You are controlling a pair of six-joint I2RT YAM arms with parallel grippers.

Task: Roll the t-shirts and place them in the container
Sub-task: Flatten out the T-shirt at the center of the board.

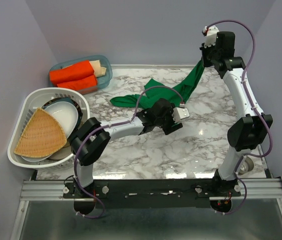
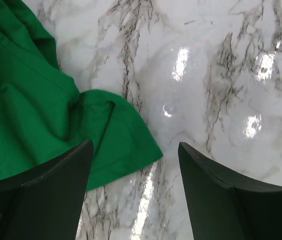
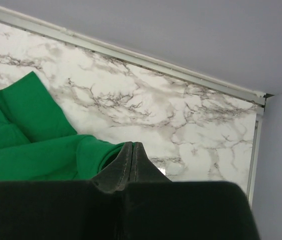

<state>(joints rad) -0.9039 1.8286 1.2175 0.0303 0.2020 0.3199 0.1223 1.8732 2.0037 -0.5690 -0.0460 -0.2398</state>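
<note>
While the right gripper (image 3: 132, 150) pinches its fingers tight on an edge of the dark green t-shirt (image 1: 180, 89), the cloth hangs from it in a band sloping down and away to the marble table (image 1: 206, 145), where the rest lies crumpled. The left gripper (image 2: 136, 150) hovers over the table with its jaws spread wide and nothing between them. A folded corner of the green shirt lies below the jaw on the left of the wrist view and reaches partway into the gap. Well beyond the left gripper, two orange-red rolls (image 1: 73, 75) and a beige roll (image 1: 97, 65) lie in a blue bin (image 1: 110, 75).
</note>
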